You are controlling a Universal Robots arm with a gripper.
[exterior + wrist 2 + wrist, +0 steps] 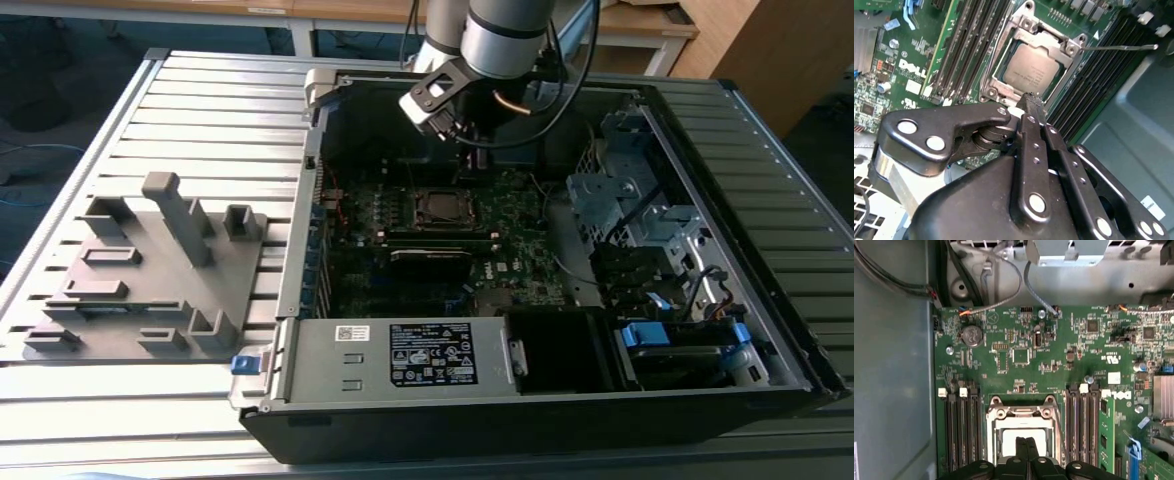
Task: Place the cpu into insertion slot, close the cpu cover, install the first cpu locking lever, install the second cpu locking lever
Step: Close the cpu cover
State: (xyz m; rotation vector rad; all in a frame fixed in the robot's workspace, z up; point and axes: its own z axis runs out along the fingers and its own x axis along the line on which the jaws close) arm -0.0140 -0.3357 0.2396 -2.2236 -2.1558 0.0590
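The cpu lies flat in the insertion slot on the green motherboard, its grey top showing through the window of the cpu cover. The shiny cover frame lies down over the chip. A thin metal locking lever sticks out sideways from one corner of the socket. My gripper hangs just above the socket's edge with its black fingers pressed together and nothing between them. In the first wrist view the gripper overlaps the cpu. In the exterior view the gripper is above the insertion slot.
Long black memory slots flank the socket on both sides. The computer case's walls enclose the board, with cables and a drive cage nearby. A grey fixture stands at the exterior view's left.
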